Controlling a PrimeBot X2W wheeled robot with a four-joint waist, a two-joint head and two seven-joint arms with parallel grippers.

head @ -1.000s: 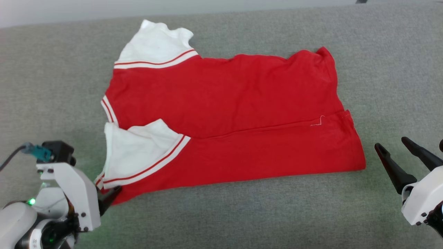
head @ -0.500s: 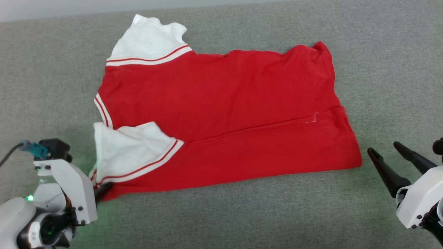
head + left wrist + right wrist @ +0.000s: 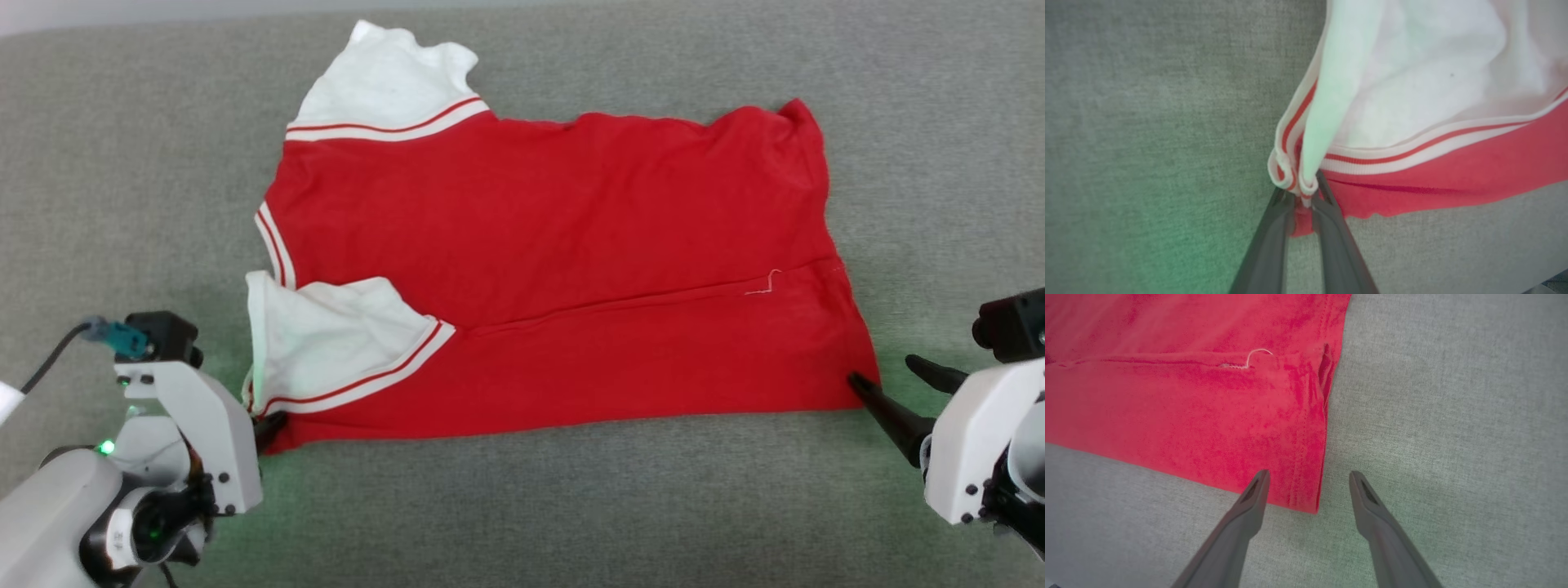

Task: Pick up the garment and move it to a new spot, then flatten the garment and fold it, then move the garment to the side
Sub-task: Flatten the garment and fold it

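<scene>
Covering the whole field, a grey woven surface [image 3: 522,506] carries the garment [image 3: 555,245], a red jersey-style T-shirt spread flat. Its collar end points to the robot's left and its hem to the robot's right. A long straight crease crosses the red body from the near sleeve toward the hem.

The far sleeve [image 3: 384,82], white with a striped seam band, sticks out from the garment's far left corner. The near sleeve [image 3: 335,343], also white and striped, lies folded inward on the red body at the near left corner. Between the two sleeves, the collar trim [image 3: 273,245] forms a short white-and-red striped edge on the garment's left side.

The left gripper [image 3: 1303,204] meets the garment at its near left corner. In the left wrist view, its two dark fingers are drawn together and pinch the bunched red cloth and striped trim there.

The right gripper [image 3: 1308,477] sits at the garment's near right corner with its jaws wide apart. In the right wrist view, one fingertip lies over the red hem and the other over the grey surface just beside it, so the corner falls between them. Whether either tip touches the cloth cannot be told.

A loose white thread [image 3: 766,282] curls on the crease near the garment's hem.
</scene>
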